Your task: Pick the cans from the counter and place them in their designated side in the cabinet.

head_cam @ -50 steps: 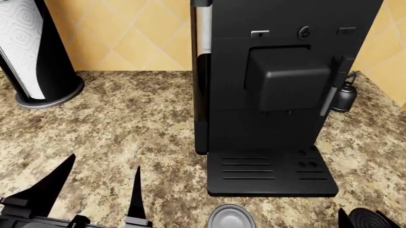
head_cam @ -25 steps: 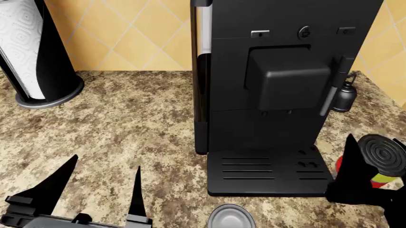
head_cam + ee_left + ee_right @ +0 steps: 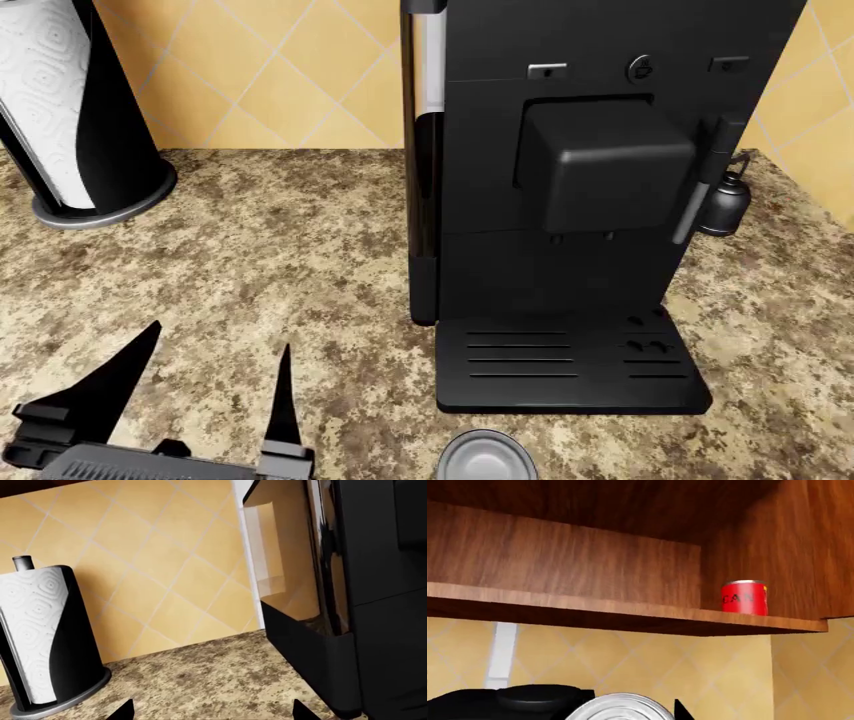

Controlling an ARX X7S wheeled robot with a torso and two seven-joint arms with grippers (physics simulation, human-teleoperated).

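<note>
- one can (image 3: 487, 457) sits at the near edge of the counter (image 3: 267, 270), its grey flat lid showing at about 6 o'clock in the head view, just in front of the coffee machine's drip tray (image 3: 571, 365); it has not moved since half a second ago.
- the slim yellow-and-red can with the dark ringed top, which was at the right edge of the head view half a second ago in the right gripper, has gone from that view along with the gripper.
- the right wrist view now looks up at a wooden cabinet (image 3: 560, 555); a red can (image 3: 744, 597) stands on its shelf near the side wall, and a silvery round top (image 3: 620, 709) shows close to the camera. whether the right gripper is clamped on anything, i cannot tell.
- the left gripper (image 3: 200, 385) hovers over the counter at about 7 o'clock, its fingers spread wide with nothing between them, much as before.
- the black coffee machine (image 3: 601, 150) stands at 1 o'clock, a paper towel holder (image 3: 67, 110) at 10 o'clock, a small dark kettle (image 3: 727, 200) just beside the machine.
</note>
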